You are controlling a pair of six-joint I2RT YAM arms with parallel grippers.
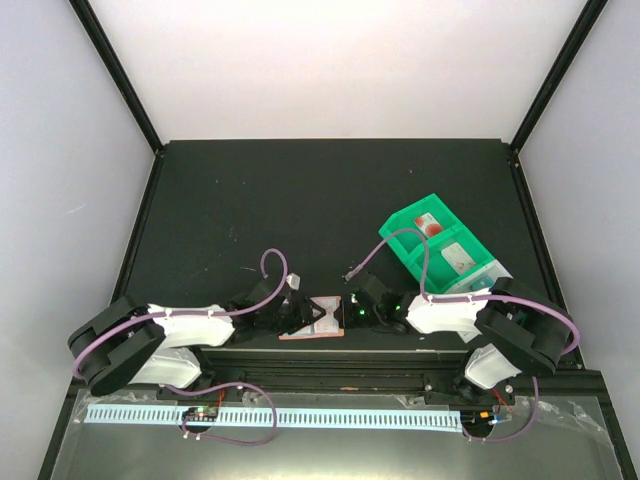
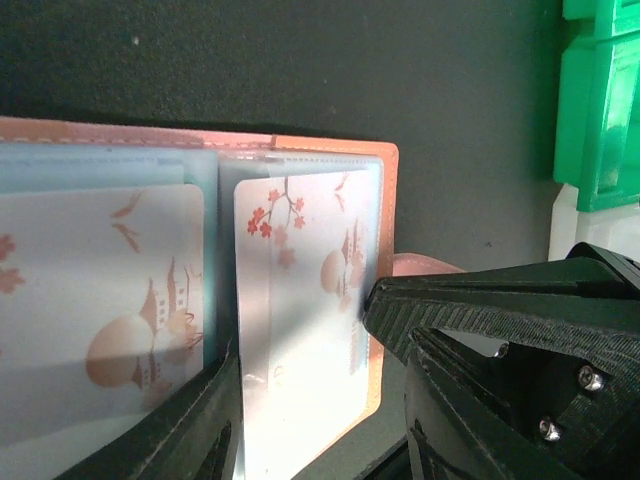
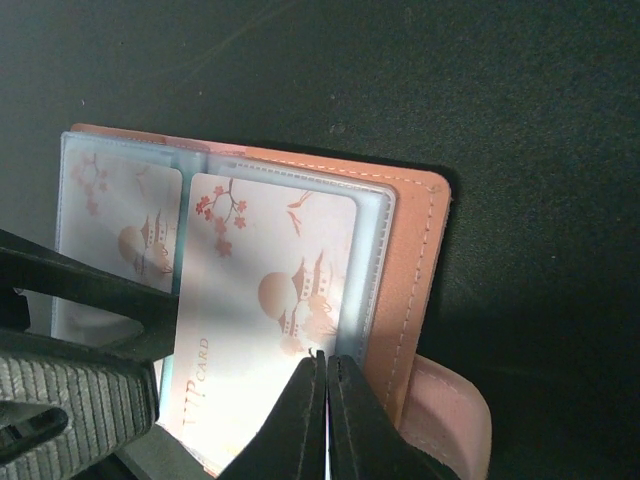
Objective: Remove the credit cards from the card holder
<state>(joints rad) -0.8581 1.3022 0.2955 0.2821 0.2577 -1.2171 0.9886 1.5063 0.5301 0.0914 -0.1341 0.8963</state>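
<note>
**Right gripper point(image 3: 324, 372) is closed at a card's edge in the open holder**

Closest to the right wrist camera, the two fingers are pressed together at the right edge of the right card point(image 3: 270, 290).

The black table point(image 1: 300, 200) carries everything. The green bin point(image 1: 395, 238) sits well apart, toward the right. The card holder point(image 3: 412, 265) lies opened flat at the table's near edge, between the two arms. Its salmon cover faces down and its pale blue pockets face up.

The left gripper point(image 1: 290, 315) has its jaws apart. They straddle the holder's right leaf without clamping it, and one finger lies across the left leaf.

Both cards are inside the holder. The right card and the left card point(image 3: 130, 230) are pale, with a rust-pink blossom and pagoda print. The snap tab point(image 3: 450, 410) juts out loose at the near right corner.

The cards are probably very light, thin and stiff, with a slick face. The grip therefore belongs on a bare edge, with a pad on each face. The pull should run straight along the pocket, since bending a card risks jamming it. The holder looks soft and light, and the pocket film may cling. Unless the other gripper pins a leaf down, the holder will likely slide or lift along with the card.
</note>
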